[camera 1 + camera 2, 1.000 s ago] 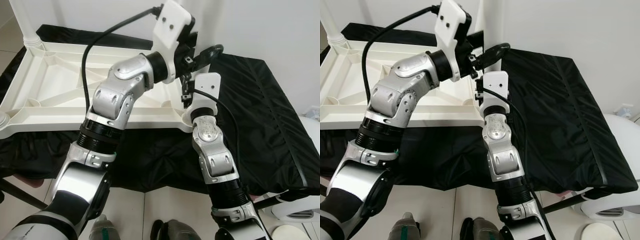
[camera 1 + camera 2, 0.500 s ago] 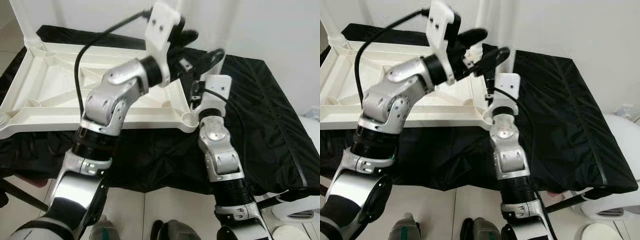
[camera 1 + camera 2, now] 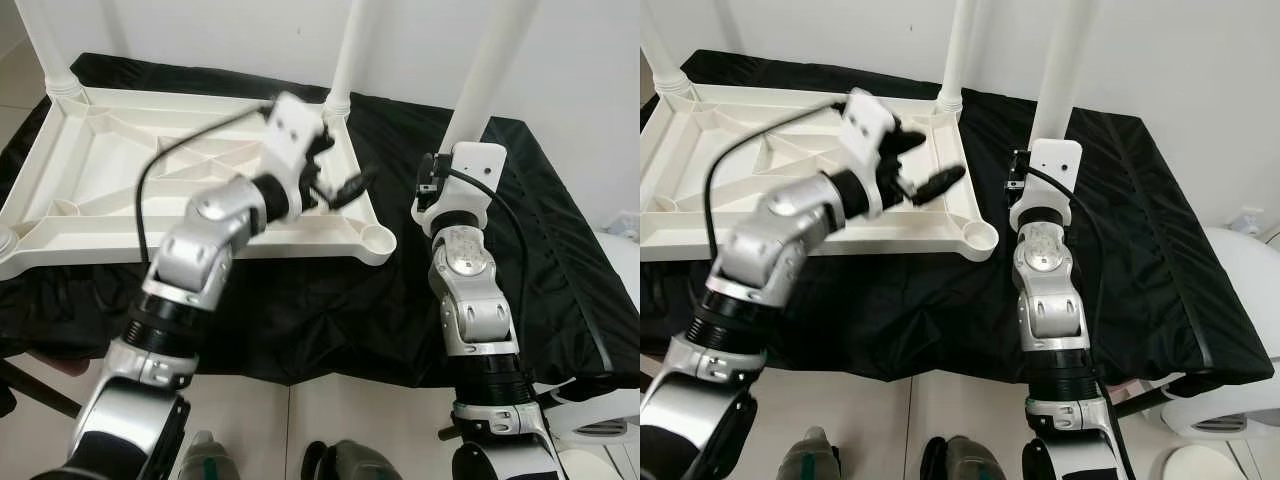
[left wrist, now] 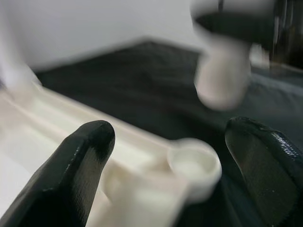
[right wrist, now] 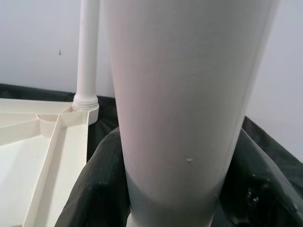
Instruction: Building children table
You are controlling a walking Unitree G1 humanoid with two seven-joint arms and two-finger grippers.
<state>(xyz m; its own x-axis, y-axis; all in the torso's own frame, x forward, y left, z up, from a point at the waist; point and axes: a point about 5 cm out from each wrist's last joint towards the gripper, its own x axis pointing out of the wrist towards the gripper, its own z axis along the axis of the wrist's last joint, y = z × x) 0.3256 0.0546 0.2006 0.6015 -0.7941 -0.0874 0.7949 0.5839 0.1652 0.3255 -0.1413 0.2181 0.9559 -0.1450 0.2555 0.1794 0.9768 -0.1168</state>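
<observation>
Crumpled black fabric sheet [image 3: 560, 250] lying spread over raised surface, draping over front edge, folds catching light. Plain white wall [image 3: 230, 30] standing behind. Pale tiled floor [image 3: 260, 420] showing in front, grout line running toward camera. White rounded plastic object [image 3: 600, 420] sitting on floor beyond sheet's right front corner, identity unclear. Thin dark bar [image 3: 40, 392] slanting across floor at lower left, partly hidden.
</observation>
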